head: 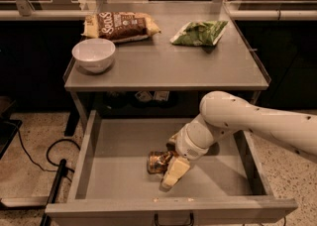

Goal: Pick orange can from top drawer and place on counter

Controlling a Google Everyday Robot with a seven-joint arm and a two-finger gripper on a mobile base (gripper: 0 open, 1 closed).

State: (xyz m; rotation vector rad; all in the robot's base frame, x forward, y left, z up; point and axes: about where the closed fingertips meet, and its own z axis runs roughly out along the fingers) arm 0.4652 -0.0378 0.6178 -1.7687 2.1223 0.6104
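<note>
The orange can point(157, 162) lies on its side on the floor of the open top drawer point(124, 170), near the middle and towards the front. My gripper point(169, 164) is down inside the drawer, right at the can's right end, on the white arm that reaches in from the right. The counter point(163, 64) is directly above and behind the drawer.
On the counter stand a white bowl point(93, 54) at the left, a brown snack bag point(120, 25) at the back left and a green bag point(199, 32) at the back right. The drawer's front wall with its dark handle point(172, 218) is at the bottom. A black cable point(34, 153) lies on the floor at left.
</note>
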